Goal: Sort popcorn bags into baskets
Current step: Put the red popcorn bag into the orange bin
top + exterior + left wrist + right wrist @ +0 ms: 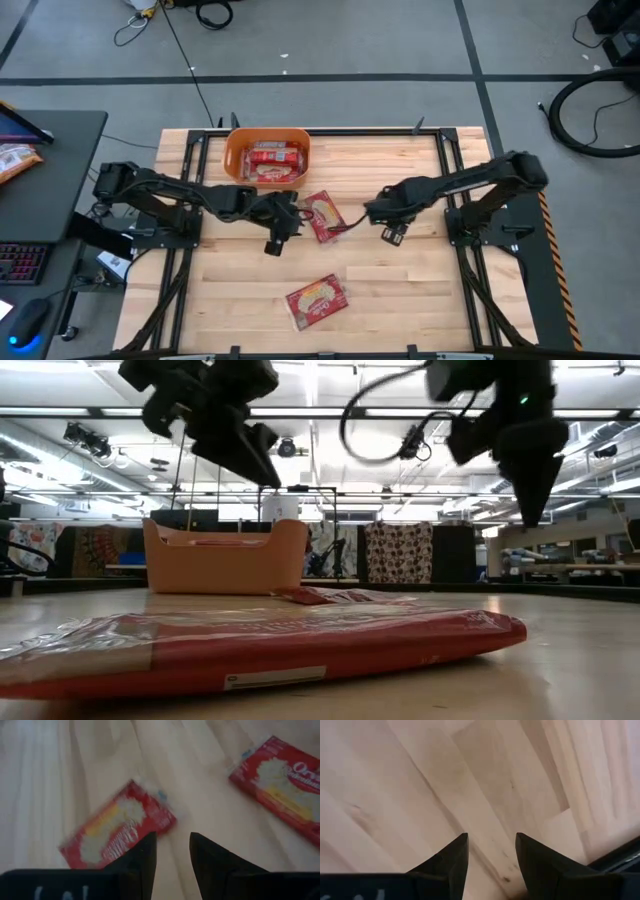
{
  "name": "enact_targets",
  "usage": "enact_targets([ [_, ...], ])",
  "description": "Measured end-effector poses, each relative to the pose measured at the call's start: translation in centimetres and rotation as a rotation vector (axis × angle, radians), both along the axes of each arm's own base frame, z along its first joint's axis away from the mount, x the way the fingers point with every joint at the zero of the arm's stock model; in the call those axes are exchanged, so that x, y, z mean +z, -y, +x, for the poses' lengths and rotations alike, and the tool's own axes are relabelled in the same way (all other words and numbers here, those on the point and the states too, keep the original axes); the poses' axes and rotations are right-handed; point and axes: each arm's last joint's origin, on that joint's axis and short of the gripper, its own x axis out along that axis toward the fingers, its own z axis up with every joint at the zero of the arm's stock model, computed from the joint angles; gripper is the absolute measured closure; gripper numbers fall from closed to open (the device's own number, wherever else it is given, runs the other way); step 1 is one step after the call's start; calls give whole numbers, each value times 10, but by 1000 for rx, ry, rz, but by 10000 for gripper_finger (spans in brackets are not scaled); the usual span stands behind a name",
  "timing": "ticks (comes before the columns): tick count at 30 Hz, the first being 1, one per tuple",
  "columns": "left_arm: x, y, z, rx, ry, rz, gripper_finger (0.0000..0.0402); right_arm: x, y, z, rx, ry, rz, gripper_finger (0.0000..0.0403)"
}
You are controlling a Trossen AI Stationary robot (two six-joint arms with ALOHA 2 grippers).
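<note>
light wood-plank table point(400, 290) | orange basket point(232, 158) sitting near the far edge, red packets inside | one popcorn bag point(322, 216) lying flat mid-table | another bag point(317, 301) flat near the front edge, well apart

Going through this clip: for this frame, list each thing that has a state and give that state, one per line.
Left gripper: jaws open, empty, above the table beside the middle bag.
Right gripper: jaws open, empty, over bare wood.
Orange basket: upright, holding popcorn bags.
Middle popcorn bag: flat on the table, outside the basket, ungripped.
Near popcorn bag: flat on the table, outside the basket, untouched.
</note>
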Motion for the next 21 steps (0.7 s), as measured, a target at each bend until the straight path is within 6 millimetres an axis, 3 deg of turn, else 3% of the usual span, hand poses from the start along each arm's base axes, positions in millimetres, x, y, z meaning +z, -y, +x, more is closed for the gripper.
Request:
enact_targets([
  [3, -6, 0, 8, -50, 24, 65, 279, 13, -5, -13, -20, 94, -12, 234],
  [12, -53, -3, 26, -143, -110, 296, 279, 47, -14, -32, -98, 395, -47, 234],
  [21, -76, -17, 35, -80, -162, 411, 279, 61, -22, -36, -128, 549, -28, 234],
])
